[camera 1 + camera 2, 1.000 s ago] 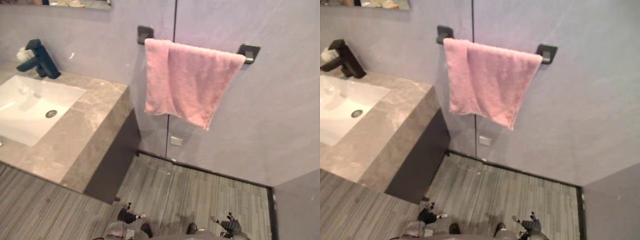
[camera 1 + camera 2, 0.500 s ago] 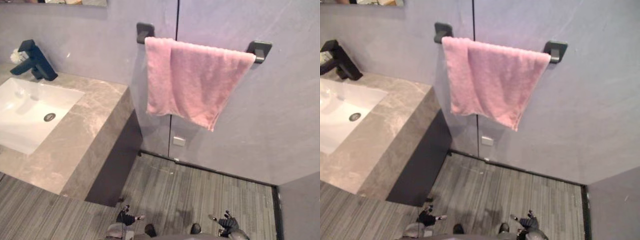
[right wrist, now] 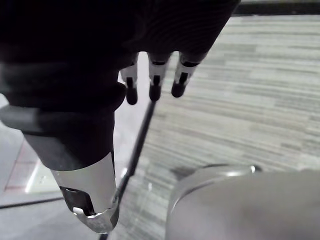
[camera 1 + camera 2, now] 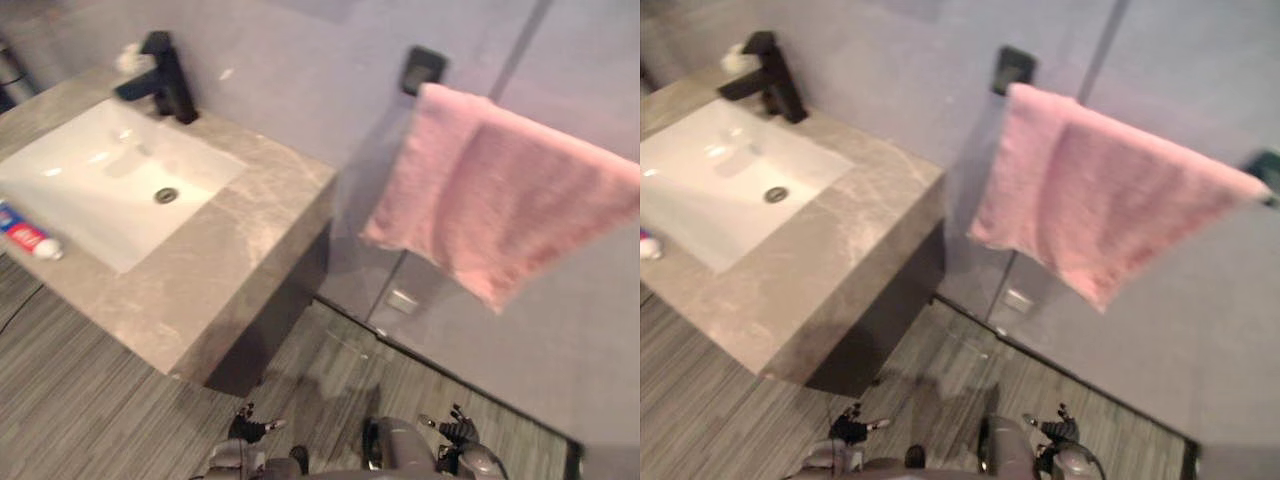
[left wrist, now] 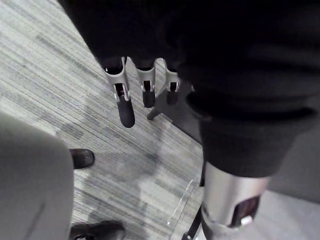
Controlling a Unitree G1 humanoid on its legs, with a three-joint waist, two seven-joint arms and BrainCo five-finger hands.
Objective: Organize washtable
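Marble worktop (image 4: 255,225) holds a sink (image 4: 105,180). 1 toothpaste tube (image 4: 28,237) lies at the sink's front edge and is probably light, soft and slippery, so pinch it mid-body. Left hand (image 4: 250,428) and right hand (image 4: 457,430) hang well below the sink, fingers loosely straight and empty.

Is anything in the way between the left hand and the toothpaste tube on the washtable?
Yes, the worktop's edge. The left hand hangs open, low over the floor; the toothpaste tube lies up on the washtable at the sink edge.
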